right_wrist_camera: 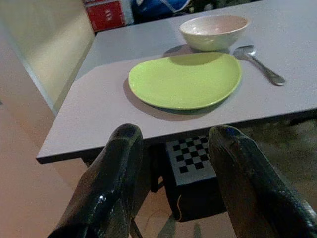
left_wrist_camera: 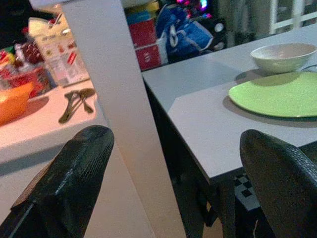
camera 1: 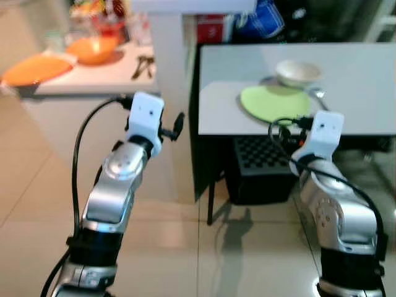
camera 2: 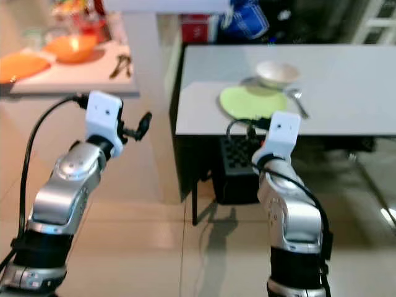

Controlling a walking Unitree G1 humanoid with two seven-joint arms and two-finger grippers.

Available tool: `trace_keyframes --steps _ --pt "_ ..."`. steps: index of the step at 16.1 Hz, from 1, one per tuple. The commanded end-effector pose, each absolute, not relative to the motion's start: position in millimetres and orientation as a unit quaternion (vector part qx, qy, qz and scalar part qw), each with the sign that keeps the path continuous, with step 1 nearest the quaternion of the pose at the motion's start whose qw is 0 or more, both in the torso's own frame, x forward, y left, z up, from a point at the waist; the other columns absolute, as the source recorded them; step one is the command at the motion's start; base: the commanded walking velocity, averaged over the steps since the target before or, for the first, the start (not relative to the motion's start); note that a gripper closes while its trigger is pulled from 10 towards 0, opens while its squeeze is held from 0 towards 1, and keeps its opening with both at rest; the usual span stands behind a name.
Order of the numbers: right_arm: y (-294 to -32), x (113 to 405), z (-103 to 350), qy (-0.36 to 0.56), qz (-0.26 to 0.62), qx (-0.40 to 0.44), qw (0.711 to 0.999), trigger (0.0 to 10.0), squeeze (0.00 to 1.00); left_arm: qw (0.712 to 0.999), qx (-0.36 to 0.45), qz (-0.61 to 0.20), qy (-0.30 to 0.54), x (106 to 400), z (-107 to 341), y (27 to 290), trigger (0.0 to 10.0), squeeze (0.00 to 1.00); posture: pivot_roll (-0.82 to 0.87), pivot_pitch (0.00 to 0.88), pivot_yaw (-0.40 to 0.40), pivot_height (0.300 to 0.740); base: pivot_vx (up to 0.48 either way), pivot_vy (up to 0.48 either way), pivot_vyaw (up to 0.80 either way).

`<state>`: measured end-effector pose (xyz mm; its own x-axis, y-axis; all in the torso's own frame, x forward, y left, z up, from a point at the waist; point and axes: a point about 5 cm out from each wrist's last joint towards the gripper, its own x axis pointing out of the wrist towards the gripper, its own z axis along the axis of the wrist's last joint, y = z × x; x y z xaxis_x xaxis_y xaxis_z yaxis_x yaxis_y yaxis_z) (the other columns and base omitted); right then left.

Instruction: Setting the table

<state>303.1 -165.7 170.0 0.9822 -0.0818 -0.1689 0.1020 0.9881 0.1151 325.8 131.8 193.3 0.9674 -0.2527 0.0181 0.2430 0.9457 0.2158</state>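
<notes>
A lime green plate (camera 1: 275,102) lies near the front edge of the grey table (camera 1: 359,80). A white bowl (camera 1: 298,72) stands just behind the plate, and a spoon (right_wrist_camera: 260,62) lies beside it. My right gripper (right_wrist_camera: 174,133) is held open and empty just in front of the table edge, level with the plate. My left gripper (left_wrist_camera: 176,139) is also open and empty. It hovers in the gap between the table and the pale counter (camera 1: 105,77). On that counter lie dark cutlery (left_wrist_camera: 77,101), an orange plate (camera 1: 37,69) and an orange bowl (camera 1: 93,49).
A white pillar (camera 1: 173,93) stands between the counter and the table. A black checkered box (camera 1: 260,167) sits under the table. A red box (left_wrist_camera: 146,42) and a blue bag (left_wrist_camera: 185,34) are behind the table. Beige tiled floor (camera 1: 185,247) lies below my arms.
</notes>
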Motion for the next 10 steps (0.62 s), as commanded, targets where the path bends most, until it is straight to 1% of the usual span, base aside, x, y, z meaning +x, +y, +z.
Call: trace_keyframes --steps 1,5,10 --pt "-156.7 304.3 171.1 0.084 -0.031 0.065 0.994 10.0 0.0 0.988 0.116 -0.104 -0.02 326.6 193.8 142.3 10.0 0.0 -0.02 0.0 0.029 0.74 0.0 0.472 -0.64" --pt "-156.5 304.7 171.2 0.084 -0.03 0.065 0.994 10.0 0.0 0.988 0.116 -0.102 -0.021 326.4 194.0 143.3 10.0 0.0 -0.02 0.0 0.029 0.74 0.0 0.471 -0.63" --pt "-145.6 307.1 172.4 0.073 0.0 0.057 0.996 10.0 0.0 0.989 0.119 -0.089 -0.022 324.6 194.3 149.9 10.0 0.0 0.01 0.0 0.009 0.74 0.0 0.469 0.0"
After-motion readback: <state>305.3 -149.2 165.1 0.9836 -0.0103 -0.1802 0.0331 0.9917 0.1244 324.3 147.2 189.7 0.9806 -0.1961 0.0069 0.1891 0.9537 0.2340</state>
